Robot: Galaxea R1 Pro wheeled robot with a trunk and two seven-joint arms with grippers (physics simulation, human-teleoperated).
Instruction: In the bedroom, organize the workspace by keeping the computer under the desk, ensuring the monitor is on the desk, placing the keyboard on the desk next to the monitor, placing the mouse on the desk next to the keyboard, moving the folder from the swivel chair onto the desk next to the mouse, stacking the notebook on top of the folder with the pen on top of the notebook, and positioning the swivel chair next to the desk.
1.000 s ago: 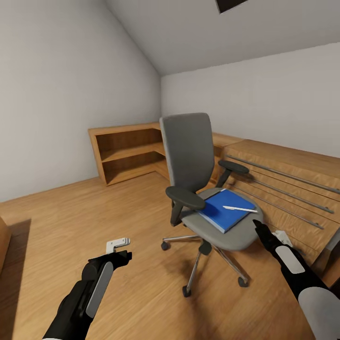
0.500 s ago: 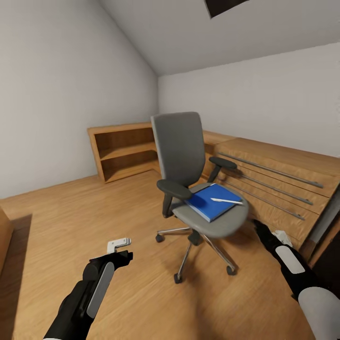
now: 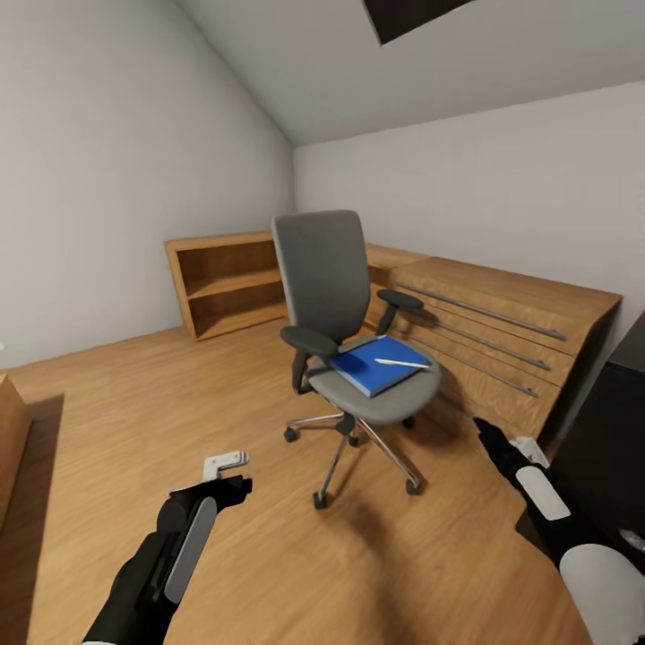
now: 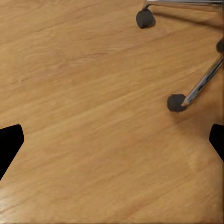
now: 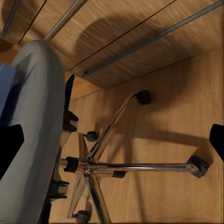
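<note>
The grey swivel chair (image 3: pixel 324 269) stands in the middle of the room on its chrome star base (image 3: pixel 358 443). The bright blue folder (image 3: pixel 369 365) lies flat on its seat, and the thin pale pen (image 3: pixel 400 363) lies on top of the folder. My left gripper (image 3: pixel 233 475) hangs open over the floor, short of the chair and to its left. My right gripper (image 3: pixel 488 432) is open too, low beside the chair's right side. In the right wrist view the seat's underside (image 5: pixel 28 140) and star base (image 5: pixel 93 168) are close. A black desk corner (image 3: pixel 618 421) shows at far right.
A light wooden drawer cabinet (image 3: pixel 502 336) with long metal handles runs along the right wall behind the chair. An open wooden bookshelf (image 3: pixel 228 282) stands in the far corner. Two chair castors (image 4: pixel 176 102) show in the left wrist view over bare wooden floor (image 3: pixel 134 403).
The whole head view has shifted, so the camera has moved: the chair now looks farther off and more to the left, and the black desk corner has come into view. Both grippers keep their pose.
</note>
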